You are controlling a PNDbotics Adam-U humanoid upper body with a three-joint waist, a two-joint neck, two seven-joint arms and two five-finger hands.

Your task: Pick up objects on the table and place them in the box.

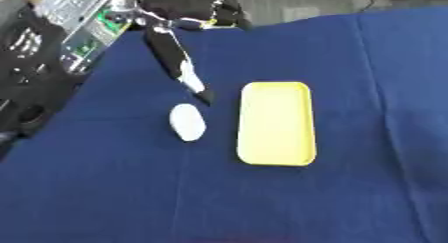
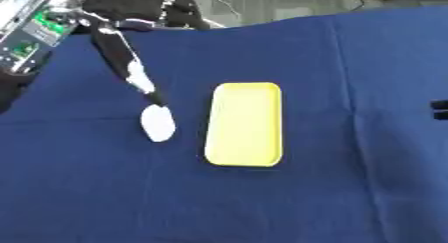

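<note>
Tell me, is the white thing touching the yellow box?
Apart. The left eye view shows a strip of blue cloth between the white object and the yellow box.

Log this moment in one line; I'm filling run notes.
left hand: open, above white object | yellow box: empty | right hand: just in view at the right edge

Both views look steeply down from the robot's head onto the blue-clothed table (image 1: 350,187), facing forward toward its far edge and the grey floor beyond. The two eyes sit side by side, so they share nearly the whole scene. The yellow tray (image 1: 276,123) lies a little further left in the right eye view, which alone catches a dark thing (image 2: 439,110) at its right edge.
</note>
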